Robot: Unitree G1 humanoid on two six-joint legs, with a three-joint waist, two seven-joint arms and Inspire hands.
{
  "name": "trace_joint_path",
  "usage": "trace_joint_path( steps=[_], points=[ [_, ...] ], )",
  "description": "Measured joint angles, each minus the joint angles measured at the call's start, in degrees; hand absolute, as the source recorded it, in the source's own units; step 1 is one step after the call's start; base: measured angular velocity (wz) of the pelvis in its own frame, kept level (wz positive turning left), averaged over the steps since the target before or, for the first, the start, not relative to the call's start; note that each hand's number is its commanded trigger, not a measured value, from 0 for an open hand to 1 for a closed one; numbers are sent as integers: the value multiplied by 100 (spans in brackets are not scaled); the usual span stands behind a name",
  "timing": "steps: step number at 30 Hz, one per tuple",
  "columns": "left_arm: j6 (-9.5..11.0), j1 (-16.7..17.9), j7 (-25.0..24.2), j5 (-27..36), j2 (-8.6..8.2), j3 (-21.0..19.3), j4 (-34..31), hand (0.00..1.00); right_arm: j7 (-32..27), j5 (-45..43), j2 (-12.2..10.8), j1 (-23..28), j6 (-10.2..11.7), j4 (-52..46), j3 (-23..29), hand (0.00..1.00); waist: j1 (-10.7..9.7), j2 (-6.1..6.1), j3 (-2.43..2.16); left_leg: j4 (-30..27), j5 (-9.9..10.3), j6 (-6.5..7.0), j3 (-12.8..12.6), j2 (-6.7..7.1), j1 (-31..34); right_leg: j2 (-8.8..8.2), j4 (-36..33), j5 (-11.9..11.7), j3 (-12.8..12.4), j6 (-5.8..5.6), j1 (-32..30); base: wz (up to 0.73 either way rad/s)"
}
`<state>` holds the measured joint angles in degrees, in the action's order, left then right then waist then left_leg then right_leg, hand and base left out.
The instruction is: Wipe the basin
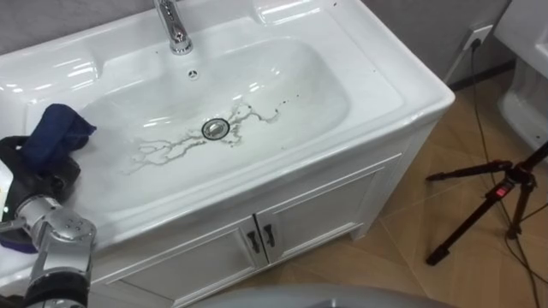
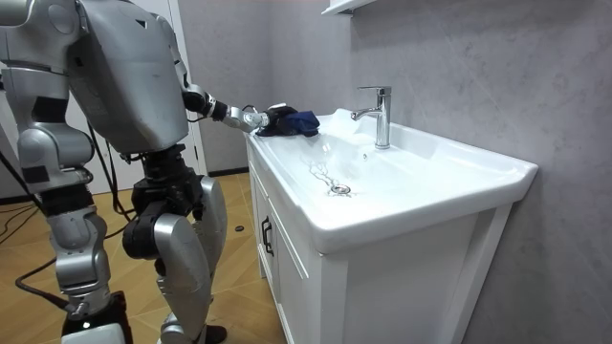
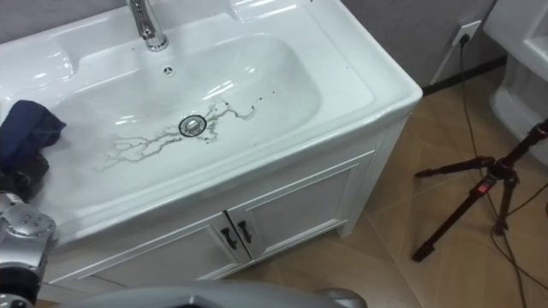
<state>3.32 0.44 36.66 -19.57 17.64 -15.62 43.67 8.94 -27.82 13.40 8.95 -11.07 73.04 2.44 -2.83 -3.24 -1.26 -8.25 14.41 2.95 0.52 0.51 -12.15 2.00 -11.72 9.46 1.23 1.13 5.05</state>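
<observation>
I have the left hand [image 1: 34, 171] at the end of the basin [image 1: 377, 85]. Its dark fingers are curled into a bunched dark blue cloth [image 1: 56, 133]. Most of the cloth sticks up just beyond the fingers, over the edge where the ledge meets the bowl. I cannot tell whether it is pressing on the porcelain.

Out to the right of the hand, thin dark streaks [image 1: 171, 150] run across the bowl's floor to the drain [image 1: 215, 129]. A few specks lie past the drain. Further from the hand, at the back rim, stands the chrome faucet [image 1: 174, 26].

Below and to the right of the hand are the cabinet doors [image 1: 300, 214] with their two dark handles. Well away on that side a black tripod [image 1: 505, 192] stands on the wooden floor.

In the room view the robot stands upright at the front of the cabinet, its left arm reaching over the rim. The right hand [image 2: 94, 330] hangs low at its side, and I cannot tell its state.
</observation>
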Motion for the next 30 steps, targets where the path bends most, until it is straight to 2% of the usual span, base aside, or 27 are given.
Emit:
trace_joint_path(
  steps=[9,12,14,16,19,23,26,30],
  points=[
    [33,-54,-46,194,-21,4,-205,100,54,51,1,-52,140,6,-6,0,10,10,1,-47,-1,-1,96,0,51,-3,0,0,55,1,1,5],
    [41,-28,-88,382,-83,16,-472,100,41,52,-6,-110,253,28,-8,0,-16,70,9,-72,-2,0,144,17,83,-44,-1,13,96,-7,-3,12],
    [40,-27,-91,453,-90,45,-614,100,37,59,-6,-169,302,57,-7,0,-20,129,26,-109,-2,-1,168,16,121,-84,1,16,179,-9,-4,16],
    [41,-27,-98,552,-96,131,-850,100,-10,57,-6,-236,352,106,-8,0,-10,205,77,-124,-2,0,242,16,171,-80,11,17,229,-14,-38,17],
    [38,-22,-129,553,-137,143,-1080,100,-23,56,-8,-248,367,97,-8,0,-7,238,98,-112,0,1,347,21,262,-91,30,14,323,-24,-45,15],
    [30,8,-140,655,-174,227,-1361,100,-38,57,-18,-218,404,79,-8,0,-5,200,86,-128,-2,1,438,20,291,-84,111,7,359,-23,-27,10],
    [29,17,-141,657,-253,281,-1558,100,-67,58,-21,-208,433,48,-8,0,-20,185,125,-130,-2,1,438,19,305,-84,112,7,360,-23,-40,0],
    [28,16,-210,642,-296,489,-1863,100,-83,58,-64,-174,548,46,-2,0,-121,183,126,-137,-2,1,444,14,323,-97,135,7,390,-23,-34,3]
  ],
)
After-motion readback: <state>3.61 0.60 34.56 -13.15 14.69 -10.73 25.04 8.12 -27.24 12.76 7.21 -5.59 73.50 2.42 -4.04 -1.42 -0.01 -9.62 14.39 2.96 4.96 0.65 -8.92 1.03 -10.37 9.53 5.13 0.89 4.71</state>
